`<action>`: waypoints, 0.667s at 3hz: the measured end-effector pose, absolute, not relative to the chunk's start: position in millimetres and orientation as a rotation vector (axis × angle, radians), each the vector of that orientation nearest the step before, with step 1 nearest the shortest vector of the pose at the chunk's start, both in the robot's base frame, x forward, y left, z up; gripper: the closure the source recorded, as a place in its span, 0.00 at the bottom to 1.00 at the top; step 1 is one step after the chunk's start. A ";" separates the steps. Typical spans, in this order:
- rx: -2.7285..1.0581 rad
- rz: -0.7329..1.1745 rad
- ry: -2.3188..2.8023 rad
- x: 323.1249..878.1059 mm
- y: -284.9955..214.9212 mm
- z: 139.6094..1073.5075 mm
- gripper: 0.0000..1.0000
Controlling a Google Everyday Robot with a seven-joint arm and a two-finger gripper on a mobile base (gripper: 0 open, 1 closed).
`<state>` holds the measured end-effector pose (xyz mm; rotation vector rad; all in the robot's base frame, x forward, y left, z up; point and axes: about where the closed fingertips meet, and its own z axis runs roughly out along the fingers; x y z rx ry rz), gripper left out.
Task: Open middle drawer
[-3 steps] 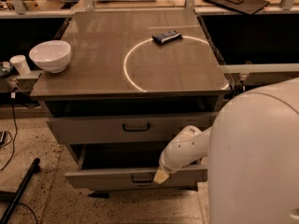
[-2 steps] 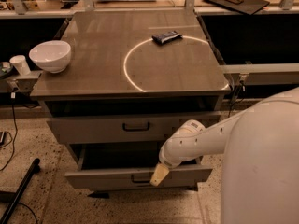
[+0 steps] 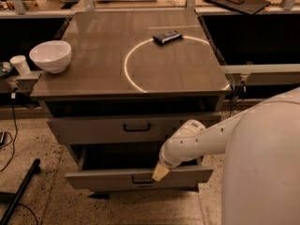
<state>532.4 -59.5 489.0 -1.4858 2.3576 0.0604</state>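
Note:
The middle drawer (image 3: 108, 178) is a low, wide grey front with a small dark loop handle (image 3: 142, 179). It stands pulled out from the cabinet, with its dark inside showing behind the front. My gripper (image 3: 160, 172) hangs from the white arm (image 3: 187, 142) at the top edge of that drawer front, just right of the handle. The arm reaches in from my white body at the lower right.
Above is the taller top drawer (image 3: 93, 128) with a bigger handle. The cabinet top (image 3: 93, 78) carries a white bowl (image 3: 50, 55), a dark flat object (image 3: 167, 36) and a white ring of light. A white cup (image 3: 20, 64) stands at the left. A dark pole (image 3: 18, 191) lies on the speckled floor.
My white body has drawn back to the right, showing more of the arm. The gripper stays at the drawer front's top edge, and the drawer has not visibly moved.

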 end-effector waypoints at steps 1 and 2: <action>-1.486 0.060 2.358 532.4 -59.5 489.0 0.42; -1.486 0.060 2.358 532.4 -59.5 489.0 0.65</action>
